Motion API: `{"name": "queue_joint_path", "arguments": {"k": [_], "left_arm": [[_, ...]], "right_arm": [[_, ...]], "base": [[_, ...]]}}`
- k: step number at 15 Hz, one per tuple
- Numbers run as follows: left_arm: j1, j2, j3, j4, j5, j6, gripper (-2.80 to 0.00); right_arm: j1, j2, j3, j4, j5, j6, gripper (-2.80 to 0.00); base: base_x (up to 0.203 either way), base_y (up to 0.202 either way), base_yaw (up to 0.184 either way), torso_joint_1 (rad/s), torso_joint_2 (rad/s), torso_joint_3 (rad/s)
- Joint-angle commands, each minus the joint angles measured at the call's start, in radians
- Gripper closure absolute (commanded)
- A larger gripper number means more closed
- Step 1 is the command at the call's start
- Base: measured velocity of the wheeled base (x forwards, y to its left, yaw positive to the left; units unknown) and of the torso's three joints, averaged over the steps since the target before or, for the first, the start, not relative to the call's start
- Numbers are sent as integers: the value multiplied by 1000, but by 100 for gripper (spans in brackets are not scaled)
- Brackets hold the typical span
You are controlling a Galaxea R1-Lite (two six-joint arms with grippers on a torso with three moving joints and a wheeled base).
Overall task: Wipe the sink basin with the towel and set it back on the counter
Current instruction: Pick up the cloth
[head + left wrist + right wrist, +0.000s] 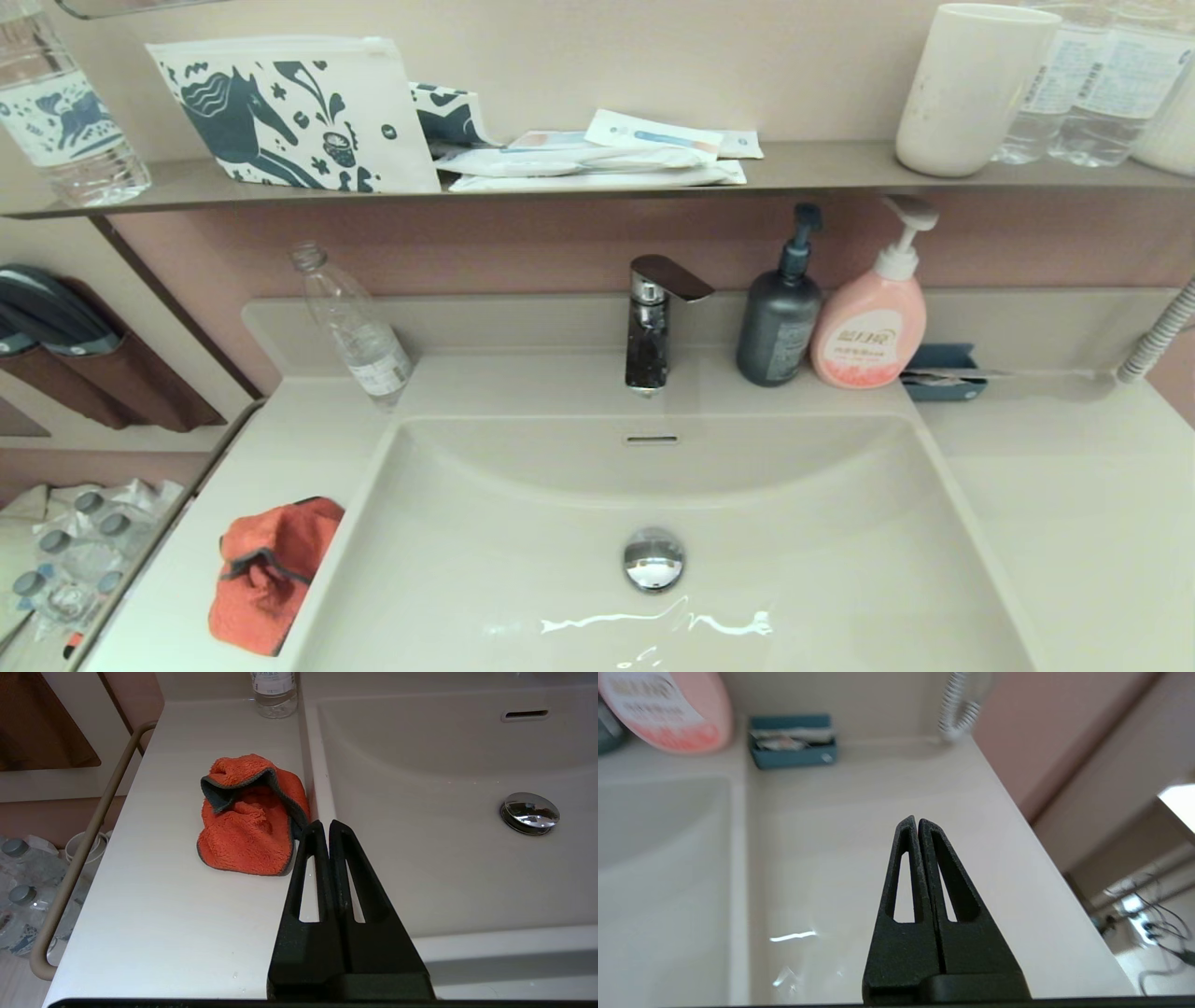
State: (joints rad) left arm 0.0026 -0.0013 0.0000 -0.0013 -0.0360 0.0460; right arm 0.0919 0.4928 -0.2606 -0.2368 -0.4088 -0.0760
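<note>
Left wrist view: our left gripper [325, 825] is pinched closed on nothing, tips just beside the towel [250, 816] crumpled on the counter [159, 914]. Our right gripper [917, 822] is closed and empty too.

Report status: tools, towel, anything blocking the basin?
Left tool shut, empty, beside the towel. Right tool shut, over right counter. Towel bunched on left counter by sink basin. Basin unobstructed.

Left gripper [325, 826] hangs low with fingers pressed together, nothing between them. Right gripper [916, 822] hovers likewise, its fingers closed tip to tip, empty.
</note>
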Motion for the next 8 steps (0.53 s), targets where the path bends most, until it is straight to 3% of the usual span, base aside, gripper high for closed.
{"name": "queue_joint_path", "arguments": {"k": [1, 5, 8], "left_arm": [[0, 1, 0, 0, -1, 0, 0], [0, 1, 0, 0, -1, 0, 0], [0, 1, 0, 0, -1, 0, 0]], "right_arm": [[-9, -211, 2, 146, -33, 0, 0], [-45, -232, 9, 198, -147, 25, 0], [-64, -277, 34, 197, -113, 30, 0]], "base": [[0, 0, 0, 0, 0, 0], [0, 0, 0, 0, 0, 0], [0, 0, 0, 0, 0, 0]]}}
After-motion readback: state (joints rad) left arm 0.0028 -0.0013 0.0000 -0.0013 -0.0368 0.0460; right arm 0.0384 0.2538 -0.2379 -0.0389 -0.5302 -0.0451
